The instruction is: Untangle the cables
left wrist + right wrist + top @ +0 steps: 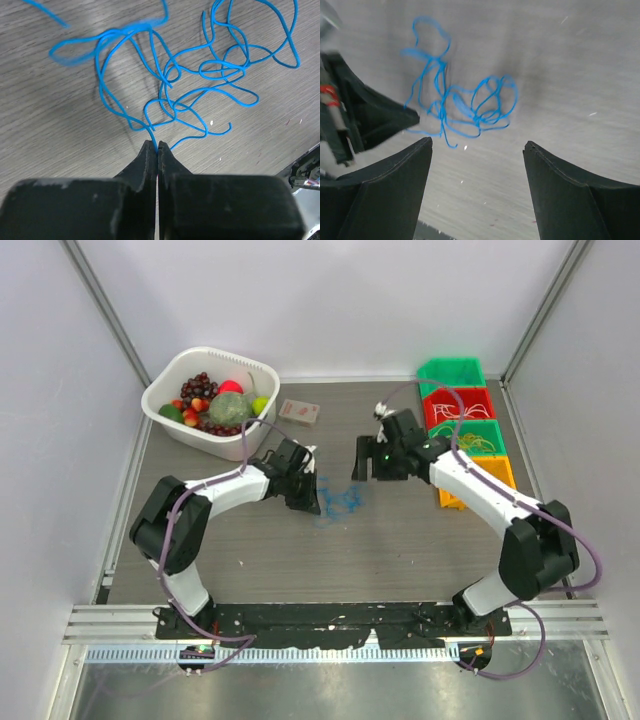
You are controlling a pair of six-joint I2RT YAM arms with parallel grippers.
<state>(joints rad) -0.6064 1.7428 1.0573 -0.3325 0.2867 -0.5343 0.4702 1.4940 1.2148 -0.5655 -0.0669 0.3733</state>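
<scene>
The left gripper (pixel 157 146) has its jaws pressed together with no gap between them, and they pinch one strand of the blue cable (pixel 170 85) right at the tips; from there the strand rises toward 12 o'clock in the left wrist view and joins the rest of the cord. That cord spreads over the wood-grain table (pixel 45 130) in loose, overlapping loops, most crowded toward 1 o'clock of the fingertips, with one free end curling at about 2 o'clock. In the top view the left gripper (pixel 307 498) sits at 9 o'clock of the blue cable (pixel 345 502), which lies as a small bundle near the middle of the table (pixel 400 550). The right gripper (pixel 362 468) is at roughly 1 o'clock of that bundle, its jaws spread wide with nothing between them. In the right wrist view the right gripper (pixel 477 145) frames the blue cable (pixel 480 117), which lies on the surface toward 12 o'clock of the gap, apart from both fingers, while the dark tip of the left gripper (pixel 395 117) reaches the tangle from 9 o'clock. At 10 o'clock of the table stands a white bowl (pixel 165 390) of fruit, with a small card box (pixel 299 412) just beside it at its 3 o'clock. At 2 o'clock a row of bins runs along the table edge: a green bin (pixel 450 370), a red bin (pixel 432 405) holding white cords (pixel 458 410), a second green bin (pixel 497 427) holding yellow cords (pixel 478 443), and an orange bin (pixel 497 472).
</scene>
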